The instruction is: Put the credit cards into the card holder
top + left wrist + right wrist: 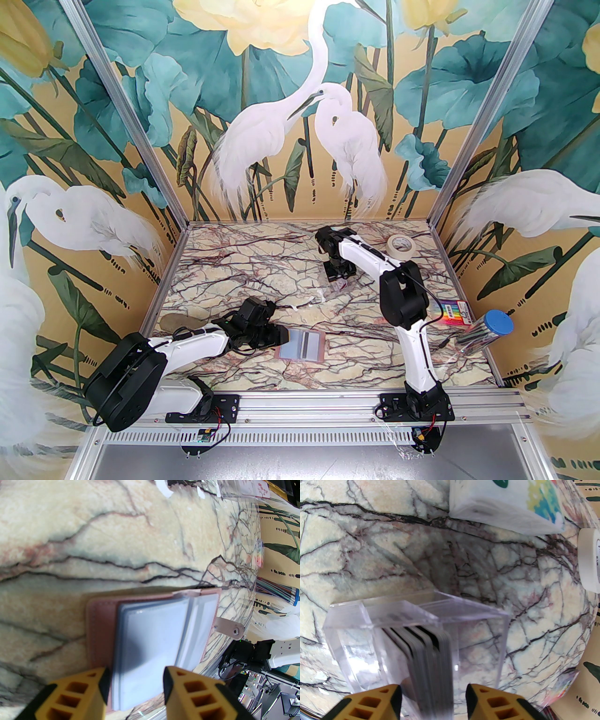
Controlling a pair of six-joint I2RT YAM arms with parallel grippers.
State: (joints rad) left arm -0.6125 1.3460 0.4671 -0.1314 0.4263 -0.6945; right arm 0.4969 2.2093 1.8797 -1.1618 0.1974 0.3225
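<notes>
Right gripper (433, 688), jaws apart, straddles the credit cards (431, 662) to pinch one — left gripper (134, 672), parted too, waits over the open card holder (100, 625).

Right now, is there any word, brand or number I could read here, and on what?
None reads clearly.
Tissue pack: coloured print and a green logo, too blurred to read.
Tape roll: dark marks at its edge, blurred.
Credit cards: seen edge-on, no print to read.
</notes>
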